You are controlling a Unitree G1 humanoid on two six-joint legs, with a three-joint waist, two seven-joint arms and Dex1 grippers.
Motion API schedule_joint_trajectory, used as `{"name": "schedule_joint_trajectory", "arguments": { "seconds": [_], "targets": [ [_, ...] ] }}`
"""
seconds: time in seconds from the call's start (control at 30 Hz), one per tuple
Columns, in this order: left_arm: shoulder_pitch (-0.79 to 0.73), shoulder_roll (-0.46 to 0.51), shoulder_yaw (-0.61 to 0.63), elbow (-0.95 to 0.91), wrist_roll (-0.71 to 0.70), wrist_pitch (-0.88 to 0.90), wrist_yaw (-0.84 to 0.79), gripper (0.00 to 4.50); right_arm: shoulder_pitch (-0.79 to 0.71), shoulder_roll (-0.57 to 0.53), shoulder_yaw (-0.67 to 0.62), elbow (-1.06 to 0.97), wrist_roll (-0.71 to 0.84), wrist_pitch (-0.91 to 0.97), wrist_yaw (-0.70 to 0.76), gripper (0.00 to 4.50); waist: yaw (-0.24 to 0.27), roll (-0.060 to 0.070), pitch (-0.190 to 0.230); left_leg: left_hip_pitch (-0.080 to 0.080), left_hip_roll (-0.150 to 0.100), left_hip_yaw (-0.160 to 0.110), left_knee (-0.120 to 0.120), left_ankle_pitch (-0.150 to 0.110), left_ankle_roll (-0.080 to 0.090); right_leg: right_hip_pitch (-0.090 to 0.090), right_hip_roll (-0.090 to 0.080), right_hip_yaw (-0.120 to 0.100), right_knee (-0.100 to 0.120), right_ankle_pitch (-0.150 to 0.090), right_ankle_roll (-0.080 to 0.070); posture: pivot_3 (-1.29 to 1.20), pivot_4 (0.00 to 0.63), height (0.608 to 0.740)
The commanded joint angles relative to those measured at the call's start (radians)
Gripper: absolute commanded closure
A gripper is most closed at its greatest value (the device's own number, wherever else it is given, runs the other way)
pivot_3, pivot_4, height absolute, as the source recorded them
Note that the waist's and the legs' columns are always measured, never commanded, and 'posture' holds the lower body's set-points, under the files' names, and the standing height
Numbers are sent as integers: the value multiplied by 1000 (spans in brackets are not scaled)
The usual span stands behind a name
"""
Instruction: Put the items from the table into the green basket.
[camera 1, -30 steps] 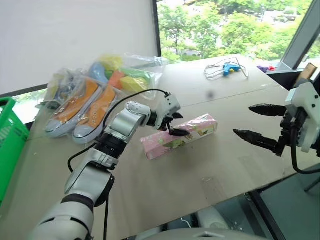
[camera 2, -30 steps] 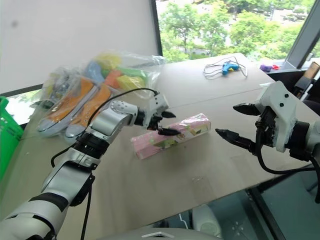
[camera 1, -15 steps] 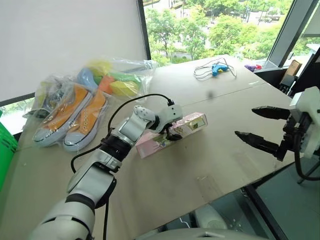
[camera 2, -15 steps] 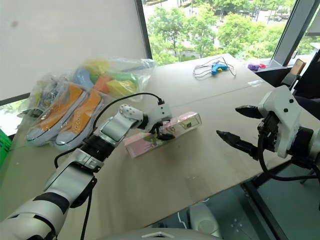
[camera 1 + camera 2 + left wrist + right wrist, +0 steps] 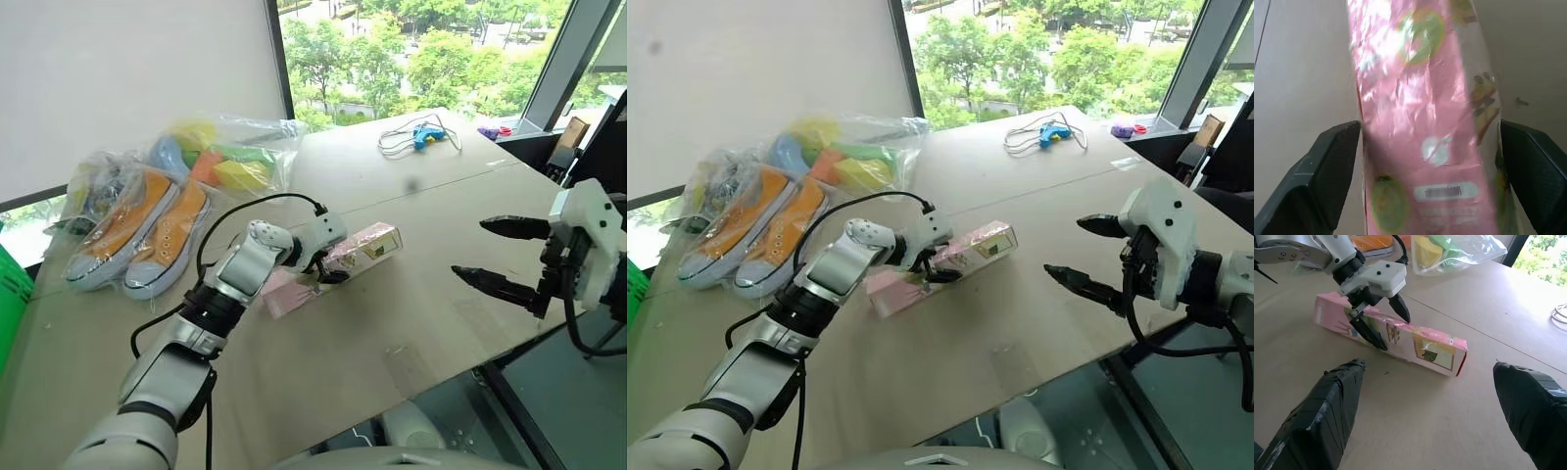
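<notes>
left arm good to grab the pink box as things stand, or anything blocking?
Probably yes. The left gripper is open and straddles the pink box near its middle, one finger on each long side. The box lies flat on the table with nothing against it. It isn't clamped yet.

Two head cameras sit side by side, looking forward and down over the table (image 5: 431, 225) toward the windows at the top of the frame; they share almost the whole scene, slightly offset sideways. The left wrist camera looks along its fingers from very close onto the pink box (image 5: 1425, 127) in the frame's centre. The right wrist camera faces the same box (image 5: 1400, 335) from farther off, with the left gripper (image 5: 1382, 318) at upper left.
</notes>
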Motion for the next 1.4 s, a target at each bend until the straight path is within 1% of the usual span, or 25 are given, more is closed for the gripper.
{"name": "schedule_joint_trajectory", "arguments": {
  "seconds": [0.03, 0.17, 0.27, 0.37, 0.4, 0.43, 0.6, 0.67, 0.73, 0.83, 0.9, 1.0, 1.1, 1.17, 1.27, 1.33, 1.4],
  "targets": [
    [6, 41, 5, 48, 35, 11, 30, 46, 4, -26, -5, 9, -12, -27, 30, 0, 13, -1, 0, 0, 0, 0, 0, 0, 0, 0, 0, 0, 0, 0, 0, -273, 0, 740],
    [50, 31, -20, 7, 17, 46, 13, 46, 1, -35, 6, 28, -36, -51, 51, 0, 34, 0, 0, 0, 0, 0, 0, 0, 0, 0, 0, 1, 0, 0, 0, -267, 0, 740],
    [76, 21, -15, -9, 4, 60, 16, 742, -24, -29, 32, 40, -46, -68, 48, 0, 43, 1, -1, 0, 0, 0, 0, -1, -1, 0, 0, 1, 0, 0, 0, -260, 0, 740],
    [91, 23, 3, -29, -6, 57, 23, 1857, -36, -27, 54, 48, -63, -82, 50, 0, 56, 3, -3, 1, 0, 0, 0, -1, -2, 0, 0, 1, 0, 0, 0, -249, 0, 740],
    [98, 22, 25, -45, -21, 49, 25, 2317, -44, -23, 66, 52, -73, -90, 48, 0, 59, 4, -3, 1, 0, 0, 0, -1, -2, 0, 0, 1, 0, 0, 0, -246, 0, 740],
    [102, 16, 59, -65, -45, 48, 27, 2622, -54, -18, 81, 59, -83, -100, 47, 0, 60, 4, -3, 0, 0, 1, 0, -1, -2, 0, 0, 1, 0, 0, 0, -245, 0, 740],
    [116, 29, 186, -140, -121, 40, 48, 2622, -89, 14, 167, 102, -161, -168, 66, 0, 77, 4, -3, 0, 0, 1, 0, -1, -1, -1, 0, 1, 0, 0, 0, -213, 0, 740],
    [110, 52, 246, -142, -134, 44, 77, 2622, -129, 45, 229, 158, -202, -222, 110, 0, 88, 3, -2, 0, 0, 0, 0, 0, -1, -1, 0, 1, 0, 0, -1, -177, 0, 740],
    [85, 87, 338, -108, -149, 37, 118, 2622, -231, 87, 318, 233, -229, -239, 143, 0, 98, 3, 0, 0, 0, 1, 0, 0, 0, -2, 0, 2, 0, 1, -2, -137, 0, 740],
    [50, 144, 440, -58, -161, 25, 175, 2622, -366, 153, 407, 304, -258, -251, 173, 0, 119, 2, 1, -1, 0, 1, 0, 0, 0, -3, 0, 1, 0, 3, -5, -68, 0, 740],
    [11, 210, 520, -5, -165, 5, 211, 2622, -457, 205, 469, 360, -286, -258, 201, 0, 150, 1, 2, -2, 0, 0, 0, 0, -1, -5, 1, 2, 2, 3, -5, -29, 0, 740],
    [-49, 328, 604, 108, -156, -58, 242, 2622, -535, 259, 539, 439, -346, -298, 255, 0, 186, -2, 4, -3, -1, -1, -1, 0, -1, -7, 1, 1, 2, 4, -7, 42, 0, 740],
    [-132, 460, 641, 311, -120, -179, 283, 2622, -587, 306, 600, 550, -420, -367, 322, 0, 237, -4, 4, -4, -2, 0, -2, 3, -6, -10, 1, 2, 2, 4, -8, 77, 0, 740],
    [-175, 540, 638, 457, -91, -287, 294, 2622, -625, 345, 625, 631, -453, -407, 362, 0, 262, -6, 3, -6, -3, 1, -4, 3, -6, -12, 0, 3, 0, 4, -8, 108, 0, 740],
    [-224, 626, 628, 637, -62, -419, 295, 2622, -682, 401, 642, 716, -482, -441, 407, 0, 302, -6, 3, -7, -5, 2, -4, 2, -5, -13, -1, 3, 0, 4, -8, 132, 0, 740],
    [-249, 676, 611, 732, -35, -492, 297, 2622, -714, 430, 648, 750, -497, -453, 430, 0, 323, -7, 4, -7, -5, 2, -4, 2, -5, -13, -1, 3, 0, 4, -8, 142, 0, 740],
    [-272, 702, 598, 800, -19, -531, 287, 2622, -726, 443, 648, 764, -509, -459, 453, 0, 343, -11, 4, -7, -5, 1, -4, 2, -5, -13, -1, 1, 1, 4, -8, 150, 0, 740]
  ]
}}
